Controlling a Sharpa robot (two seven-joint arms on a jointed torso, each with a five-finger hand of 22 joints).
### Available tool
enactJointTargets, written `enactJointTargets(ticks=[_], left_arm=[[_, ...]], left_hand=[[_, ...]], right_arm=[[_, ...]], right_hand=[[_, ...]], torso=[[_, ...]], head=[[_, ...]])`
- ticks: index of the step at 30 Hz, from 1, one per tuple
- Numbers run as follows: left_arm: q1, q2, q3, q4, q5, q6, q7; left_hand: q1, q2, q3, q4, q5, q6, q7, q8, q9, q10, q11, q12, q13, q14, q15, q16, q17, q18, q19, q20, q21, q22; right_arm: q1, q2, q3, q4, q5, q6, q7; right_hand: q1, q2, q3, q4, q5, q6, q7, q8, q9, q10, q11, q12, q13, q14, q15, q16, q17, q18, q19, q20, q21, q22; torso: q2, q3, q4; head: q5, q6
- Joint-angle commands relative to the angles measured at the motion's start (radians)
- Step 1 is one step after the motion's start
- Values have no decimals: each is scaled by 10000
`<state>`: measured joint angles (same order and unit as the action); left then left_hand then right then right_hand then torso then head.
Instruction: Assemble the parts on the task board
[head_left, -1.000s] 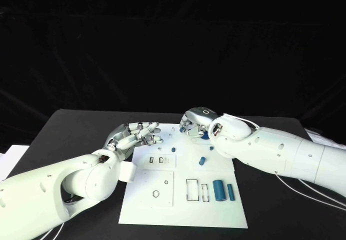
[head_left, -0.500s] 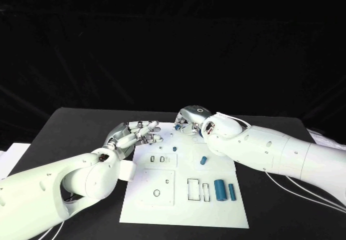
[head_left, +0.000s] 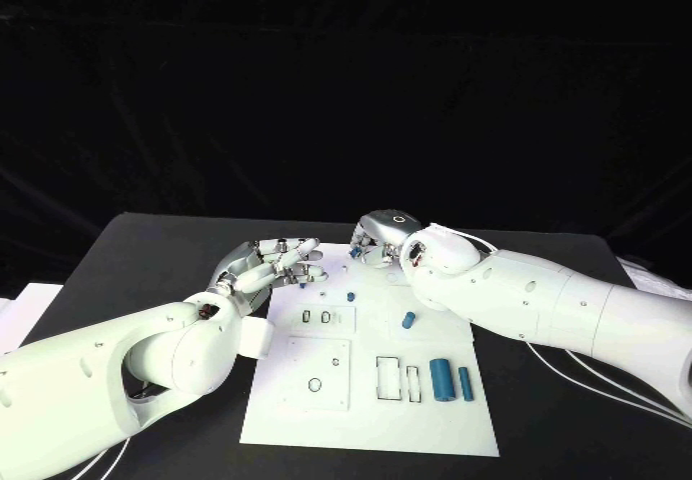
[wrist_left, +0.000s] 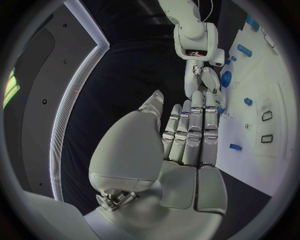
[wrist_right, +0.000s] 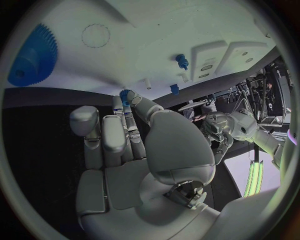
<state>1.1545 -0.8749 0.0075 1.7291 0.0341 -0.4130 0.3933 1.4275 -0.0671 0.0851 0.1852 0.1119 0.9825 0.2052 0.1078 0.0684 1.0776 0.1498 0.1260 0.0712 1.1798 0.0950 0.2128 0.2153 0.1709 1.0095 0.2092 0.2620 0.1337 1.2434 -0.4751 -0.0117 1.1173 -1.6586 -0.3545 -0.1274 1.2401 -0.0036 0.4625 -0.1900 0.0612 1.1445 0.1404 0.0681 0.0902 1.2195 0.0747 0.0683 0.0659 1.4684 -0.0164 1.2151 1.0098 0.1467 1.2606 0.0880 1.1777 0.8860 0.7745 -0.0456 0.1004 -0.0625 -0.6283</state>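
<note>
Here my right hand (head_left: 378, 240) hovers at the far edge of the task board (head_left: 433, 420), pinching a small blue gear (wrist_right: 125, 95) in its fingertips (my right wrist view shows this; from the head view, it's just a blue bit). A large blue gear (wrist_right: 31, 57) lies nearby. My left hand (head_left: 274, 265) holds nothing, fingers straight, over the board's far left edge.

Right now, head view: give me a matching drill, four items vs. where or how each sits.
Items:
1. left hand
2. right hand
3. two big blue cylinders
4. lone blue part

Places/states:
A. near right of the board, side by side
B. at the board's far edge, fingers curled
C. mid-board, lying tilted
D. at the board's far left corner, fingers out, holding nothing

Pairs: 1-D, 2-B, 3-A, 4-C
</note>
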Motion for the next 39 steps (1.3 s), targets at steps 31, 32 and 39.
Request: enactJointTargets(ticks=[31, 32, 39], left_arm=[[111, 5, 8, -54, 18, 234, -77], [113, 6, 8, -56, 18, 236, -78], [121, 12, 8, -64, 18, 246, -81]], left_hand=[[-78, 45, -8, -98, -31, -28, 34, -72, -13, -33, 28, -97, -18, 24, 35, -70, 46, 97, 45, -8, -63, -19], [-78, 46, -8, -98, -31, -28, 34, -72, -13, -33, 28, -97, -18, 24, 35, -70, 46, 97, 45, -8, -63, -19], [-78, 46, -8, -98, -31, -28, 34, -72, -13, -33, 28, -97, -18, 24, 35, -70, 46, 97, 45, -8, -63, -19]], right_arm=[[-4, 308, -4, -229, -128, 452, 70], [-4, 309, -4, -228, -128, 467, 71], [-4, 328, -5, -241, -143, 485, 53]], right_hand=[[-62, -216, -20, 170, 13, -143, 7, -38, -14, -168, 30, -58, -12, 202, 82, 55, 12, -186, -66, 53, 53, -17], [-62, -216, -20, 170, 13, -143, 7, -38, -14, -168, 30, -58, -12, 202, 82, 55, 12, -186, -66, 53, 53, -17], [-72, -233, -27, 183, 9, -148, 6, -37, -14, -174, 31, -55, -11, 201, 84, 62, 18, -183, -76, 56, 47, -29]], torso=[[30, -26, 17], [31, -27, 17], [40, -24, 24]], head=[[97, -63], [96, -65], [101, -76]])
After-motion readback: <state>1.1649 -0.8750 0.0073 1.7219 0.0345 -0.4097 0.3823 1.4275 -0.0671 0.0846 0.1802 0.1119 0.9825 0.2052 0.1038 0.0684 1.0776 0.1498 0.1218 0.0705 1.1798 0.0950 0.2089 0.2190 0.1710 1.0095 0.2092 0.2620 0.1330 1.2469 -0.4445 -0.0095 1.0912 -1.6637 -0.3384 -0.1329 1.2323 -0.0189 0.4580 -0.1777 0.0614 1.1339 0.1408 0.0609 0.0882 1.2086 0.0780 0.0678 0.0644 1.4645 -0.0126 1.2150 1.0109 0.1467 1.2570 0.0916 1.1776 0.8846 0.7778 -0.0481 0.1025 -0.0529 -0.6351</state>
